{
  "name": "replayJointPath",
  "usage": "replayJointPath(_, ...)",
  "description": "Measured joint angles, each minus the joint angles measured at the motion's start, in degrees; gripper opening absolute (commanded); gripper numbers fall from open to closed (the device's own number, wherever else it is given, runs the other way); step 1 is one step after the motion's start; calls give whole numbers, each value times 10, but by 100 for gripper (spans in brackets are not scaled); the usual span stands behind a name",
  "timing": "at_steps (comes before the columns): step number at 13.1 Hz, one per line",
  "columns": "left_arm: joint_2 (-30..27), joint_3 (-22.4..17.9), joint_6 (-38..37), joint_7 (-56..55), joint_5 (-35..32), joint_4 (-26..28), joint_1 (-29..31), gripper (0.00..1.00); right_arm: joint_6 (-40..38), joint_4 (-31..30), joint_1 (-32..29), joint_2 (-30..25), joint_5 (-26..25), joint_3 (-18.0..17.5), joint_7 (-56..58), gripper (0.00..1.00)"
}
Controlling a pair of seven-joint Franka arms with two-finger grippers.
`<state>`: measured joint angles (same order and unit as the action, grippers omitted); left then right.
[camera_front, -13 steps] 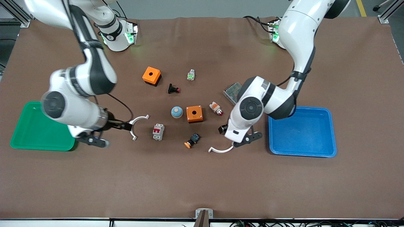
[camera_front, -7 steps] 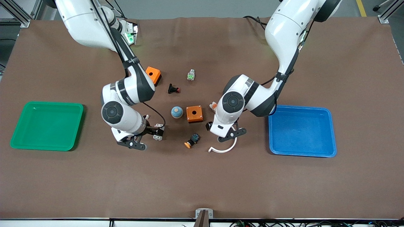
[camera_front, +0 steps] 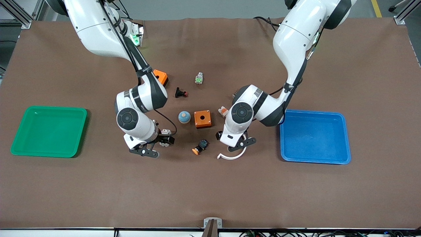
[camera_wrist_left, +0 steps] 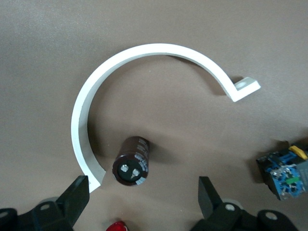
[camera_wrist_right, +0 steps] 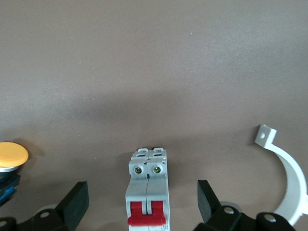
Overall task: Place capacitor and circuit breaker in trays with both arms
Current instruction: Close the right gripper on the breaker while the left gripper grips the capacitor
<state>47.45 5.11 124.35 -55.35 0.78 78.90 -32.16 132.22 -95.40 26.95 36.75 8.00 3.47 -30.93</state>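
Note:
The circuit breaker (camera_wrist_right: 147, 192), a white-grey block with red toggles, lies on the brown mat between the open fingers of my right gripper (camera_wrist_right: 142, 204). In the front view that gripper (camera_front: 167, 139) covers most of it. The capacitor (camera_wrist_left: 131, 160), a small dark cylinder with two silvery terminals on top, lies inside the curve of a white C-shaped clip (camera_wrist_left: 115, 72), just ahead of my open left gripper (camera_wrist_left: 143, 204). In the front view the left gripper (camera_front: 227, 140) hides the capacitor; the clip (camera_front: 230, 156) shows nearer the camera.
A green tray (camera_front: 19, 148) sits at the right arm's end, a blue tray (camera_front: 314, 160) at the left arm's end. Between the grippers lie a black-and-blue button (camera_front: 200, 146), an orange box (camera_front: 202, 119) and a blue dome (camera_front: 184, 117). Farther back are a lamp (camera_front: 223, 111), another orange box (camera_front: 160, 76), a push-button (camera_front: 180, 93) and a grey part (camera_front: 198, 78).
The right gripper has swung from beside the green tray to over the circuit breaker. The left gripper has shifted toward the middle and come down by the capacitor.

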Motion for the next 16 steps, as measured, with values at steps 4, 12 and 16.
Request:
replayJointPath(4,5,-1,1,0,-10,15,2,84,12,-29,8,1,-14,0,0,100)
replayJointPath(12,6,-1,7,-10,-12,18,3,38,45,-51,19,1,-27,0,-1,12)
replayJointPath(16,6,-1,8,-11,-12,18,3,24,44,-51,19,1,-27,4,-1,0)
